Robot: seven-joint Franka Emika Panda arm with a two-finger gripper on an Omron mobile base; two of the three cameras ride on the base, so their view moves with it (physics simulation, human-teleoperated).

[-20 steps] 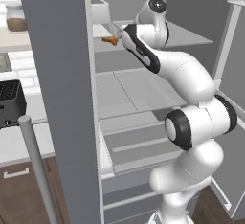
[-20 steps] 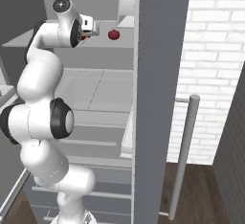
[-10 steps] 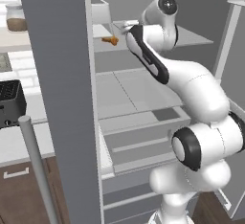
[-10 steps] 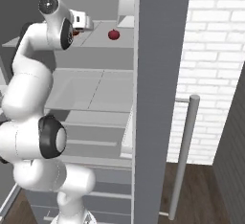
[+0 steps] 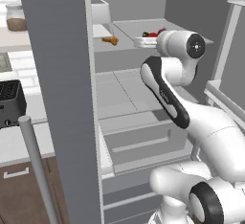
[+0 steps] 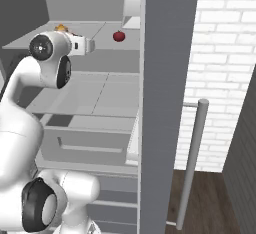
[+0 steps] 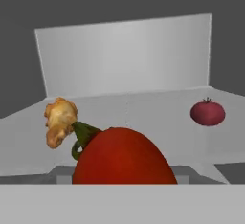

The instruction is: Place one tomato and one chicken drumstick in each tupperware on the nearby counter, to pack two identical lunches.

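Nearest the hand camera, low in the middle of the hand view, is the bright red tomato (image 7: 122,157). It lies tipped, with its green stem pointing to the upper left. It is right up against the gripper (image 5: 143,41), but the fingertips are hidden, so I cannot tell whether the gripper is clamped on it or merely around it. In the left base view a red patch at the gripper's tip is probably this same fruit.

Just behind the tomato, at middle left of the hand view, a drumstick (image 7: 60,121) lies on the fridge shelf (image 7: 143,108). It also appears as a small orange shape at the top of the left base view. Further back and well apart, at middle right, the dark tomato (image 7: 207,112) sits upright on the same shelf. The right base view has it in the upper middle, beyond the gripper.

At the left edge of the left base view, a kitchen counter (image 5: 19,144) runs beside the fridge.

My judgement is that the work is at or near its start. Both tomatoes and at least one drumstick are still in the fridge. The step in hand is taking the first tomato. Carrying it to a tupperware, then moving the remaining food, is still to do. I cannot account for the second drumstick.
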